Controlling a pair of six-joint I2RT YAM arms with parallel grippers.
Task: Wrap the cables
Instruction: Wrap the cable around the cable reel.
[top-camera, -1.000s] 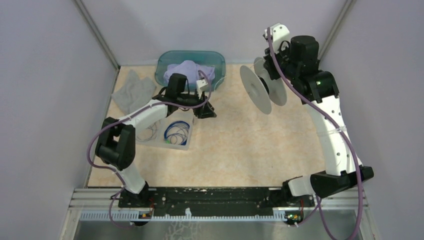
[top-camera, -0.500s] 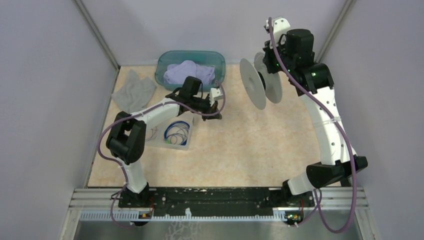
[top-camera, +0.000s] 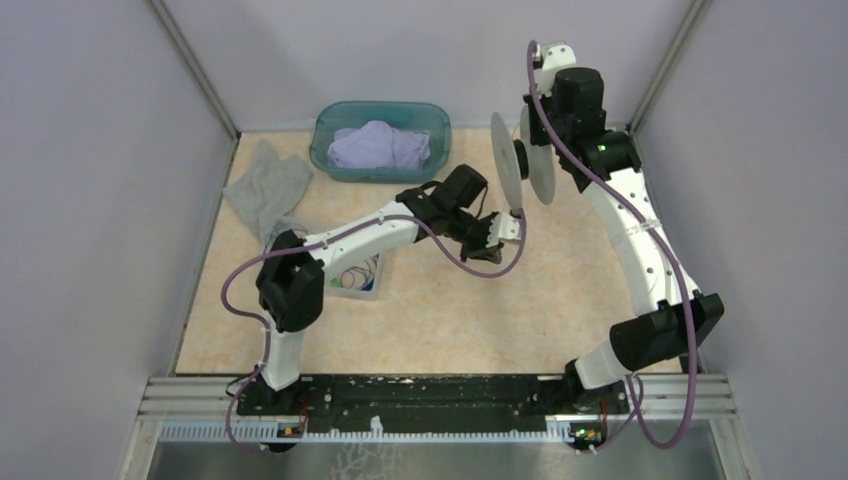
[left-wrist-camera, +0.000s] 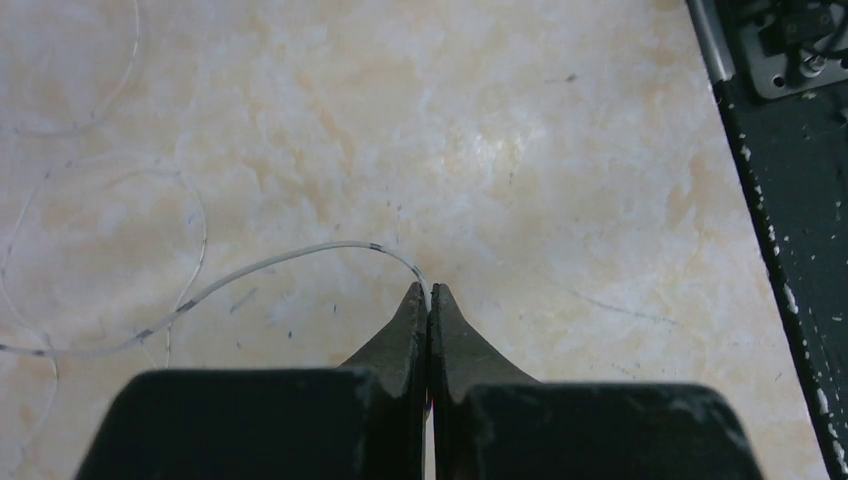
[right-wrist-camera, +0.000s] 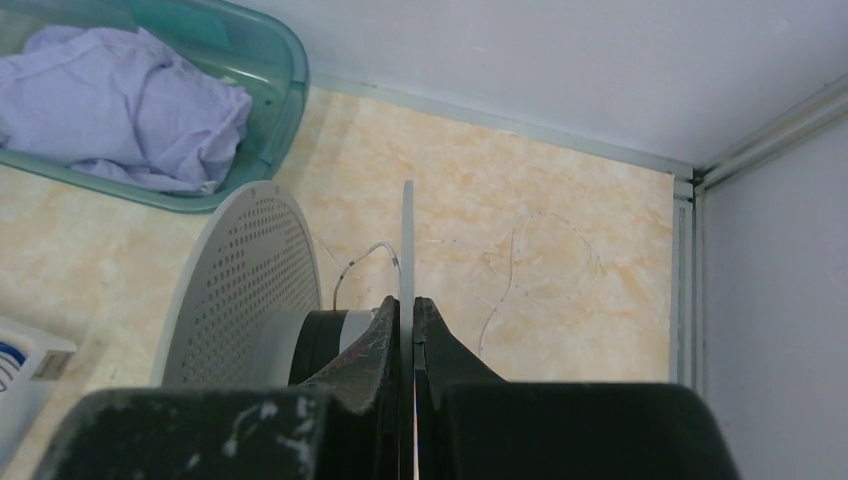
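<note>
Since a second ago, our left arm has swung away from the clear tray (top-camera: 368, 288) toward the middle of the surface (left-wrist-camera: 560, 150), and its pincer (left-wrist-camera: 428, 293) has snapped closed. It now pinches the whitish cable (left-wrist-camera: 270, 262) right at the fingertips, near one end of the strand. The rest of the strand trails off to the left in loose loops lying on the surface. Our right pincer (right-wrist-camera: 408, 305) is clamped on the thin edge of one flange of the grey spool (top-camera: 508, 165), holding it raised at the far right with the flanges upright. The blue cables (top-camera: 350, 276) sit coiled in the tray, largely hidden behind our left arm.

We judge the whitish cable to be almost weightless, very thin and limp, with a little springiness that keeps it in curves. It will probably not resist a pull, but it can slip out of a flat pinch, snag on its own loops or kink if tugged hard. The hold near the end looks right to us, since that end has to reach the hub between the flanges. We would keep the grip at the very tips and the tension gentle.

The spool seems light and rigid. An edge grip on a flange may let it twist, so we expect to move slowly around it.
</note>
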